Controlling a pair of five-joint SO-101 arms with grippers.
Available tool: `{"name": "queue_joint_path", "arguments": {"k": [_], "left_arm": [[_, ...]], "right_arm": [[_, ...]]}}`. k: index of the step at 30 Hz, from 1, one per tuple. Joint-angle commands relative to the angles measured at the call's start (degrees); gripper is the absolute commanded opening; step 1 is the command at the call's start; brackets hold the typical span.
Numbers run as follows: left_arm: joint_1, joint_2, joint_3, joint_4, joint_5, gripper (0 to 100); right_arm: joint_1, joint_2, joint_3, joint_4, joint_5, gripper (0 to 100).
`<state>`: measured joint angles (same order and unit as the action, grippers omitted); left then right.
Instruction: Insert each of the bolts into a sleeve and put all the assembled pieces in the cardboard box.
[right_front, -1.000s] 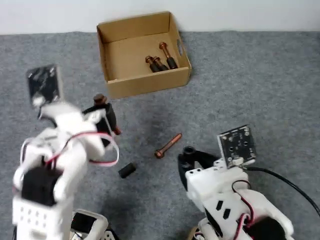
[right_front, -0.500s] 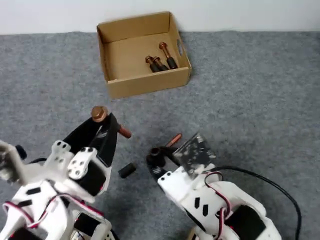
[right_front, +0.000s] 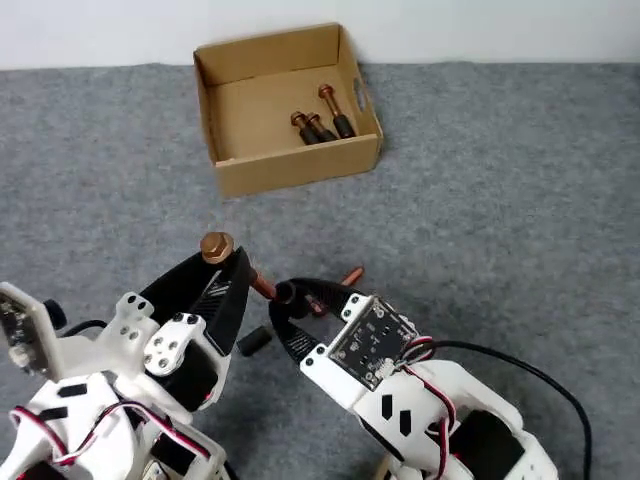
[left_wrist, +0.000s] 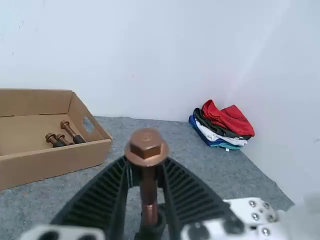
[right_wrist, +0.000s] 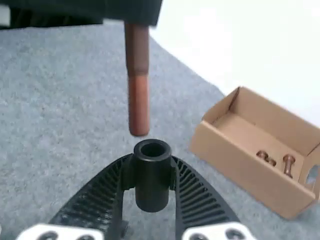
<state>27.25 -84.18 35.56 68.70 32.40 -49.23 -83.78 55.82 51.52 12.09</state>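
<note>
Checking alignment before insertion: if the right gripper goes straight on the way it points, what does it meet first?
The bolt in the left gripper. Its tip hangs just ahead of the sleeve that the right gripper holds, roughly in line with the bore but slightly off-centre. The gap looks small, though depth is unclear.

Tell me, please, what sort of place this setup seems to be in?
Probably an ordinary room, home or informal lab, not a workshop: grey carpet as work surface, a plain white wall, and a pile of folded clothes lying by the wall.
</note>
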Motion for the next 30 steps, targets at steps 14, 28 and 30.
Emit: {"name": "queue_joint_path", "arguments": {"k": [14,28,30], "left_arm": [[0.5,0.0,6.5,-6.9,-0.4,0],[3.6,-0.1,6.7,-5.8,0.9,0],[1.5,0.0,6.8,-7.1,0.3,0]], "right_arm": [[-3.8,0.0,-0.3,-2.4,2.9,0.8],[-3.8,-0.2,0.6,-2.8,2.9,0.8],[-3.8,-0.2,0.6,-2.8,2.9,0.8]]}}
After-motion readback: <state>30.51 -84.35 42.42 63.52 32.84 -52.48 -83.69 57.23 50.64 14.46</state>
